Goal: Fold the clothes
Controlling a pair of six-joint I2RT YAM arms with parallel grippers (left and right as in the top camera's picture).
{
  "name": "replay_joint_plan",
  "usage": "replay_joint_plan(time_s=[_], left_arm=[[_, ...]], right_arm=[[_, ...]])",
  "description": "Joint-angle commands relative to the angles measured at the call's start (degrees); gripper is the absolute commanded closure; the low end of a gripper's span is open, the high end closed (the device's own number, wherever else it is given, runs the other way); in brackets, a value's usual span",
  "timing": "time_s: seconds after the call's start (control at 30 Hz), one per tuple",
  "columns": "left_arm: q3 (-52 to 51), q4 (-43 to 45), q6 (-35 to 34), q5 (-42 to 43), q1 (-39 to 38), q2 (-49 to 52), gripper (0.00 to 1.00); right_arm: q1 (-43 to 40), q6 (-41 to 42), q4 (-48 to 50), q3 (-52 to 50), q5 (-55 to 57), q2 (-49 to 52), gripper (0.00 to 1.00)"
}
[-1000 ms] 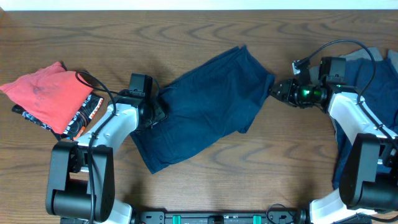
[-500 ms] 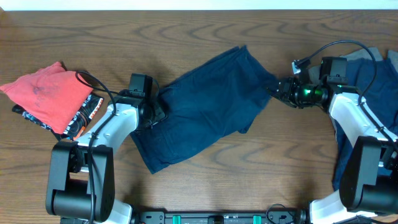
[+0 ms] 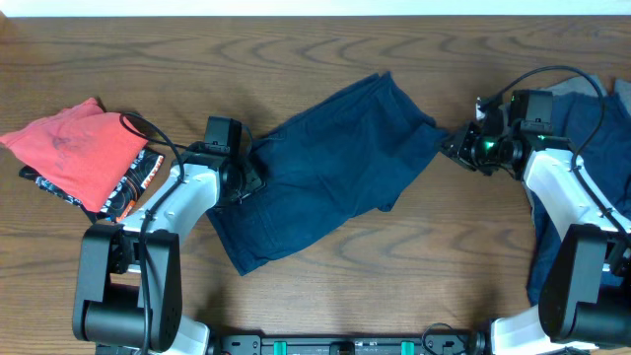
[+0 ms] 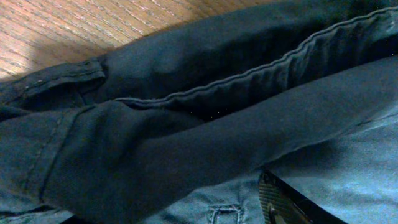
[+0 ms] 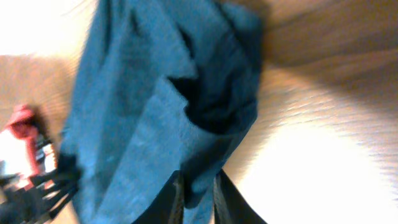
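A navy garment (image 3: 325, 168) is laid out diagonally across the middle of the desk (image 3: 414, 286), mostly flat. One corner reaches toward the right gripper (image 3: 452, 146), and the opposite edge lies under the left gripper (image 3: 251, 180). In the right wrist view the jaws are seen closed on a bunched corner of the blue cloth, which is pinched between the two dark fingers (image 5: 175, 198). The corner appears to be held so that it can be carried over the rest of the cloth. The left gripper is set low against the garment's left edge, presumably to anchor that side so that the cloth is not dragged along when the other end is pulled. In the left wrist view only seams and folds of dark cloth and the tip of one finger (image 4: 283, 202) can be made out, so it cannot be told whether those jaws are clamped or apart. A red garment (image 3: 74, 146) is stacked on a black orange-printed garment (image 3: 138, 185) at the left edge, well apart from the work, and both are judged to have been set aside as finished. Further navy cloth (image 3: 606, 148) and a grey garment (image 3: 567, 89) are heaped at the far right beneath the right arm, apparently waiting their turn. The fold is judged to be at its start, since no part of the central garment is clearly doubled over yet.
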Motion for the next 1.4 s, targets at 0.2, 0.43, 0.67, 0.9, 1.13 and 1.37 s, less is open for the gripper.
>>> replay_joint_plan(time_s=[0.2, 0.43, 0.67, 0.9, 1.13, 1.37], left_arm=[[-2.08, -1.75, 0.57, -2.73, 0.7, 1.42, 0.38], [-2.08, -2.95, 0.57, -2.73, 0.7, 1.42, 0.37], [-2.08, -2.8, 0.66, -2.73, 0.7, 1.42, 0.38], [2.01, -10.58, 2.97, -2.69, 3.19, -5.66, 0.25], [3.21, -17.59, 3.76, -2.71, 5.38, -19.56, 0.02], [0.9, -26.21, -8.15, -2.73, 5.49, -20.94, 0.02]], right_arm=[[2.08, -0.92, 3.17, -0.07, 23.26, 1.05, 0.99], [-3.37, -0.72, -3.85, -0.09, 37.38, 1.05, 0.99], [-3.48, -0.74, -6.91, -0.24, 36.85, 1.05, 0.91], [-3.34, -9.33, -4.7, 1.84, 15.69, -0.5, 0.89], [1.49, -17.49, -3.61, 6.36, 2.23, -4.44, 0.9], [15.04, -25.38, -3.23, 6.47, 7.13, -2.75, 0.92]])
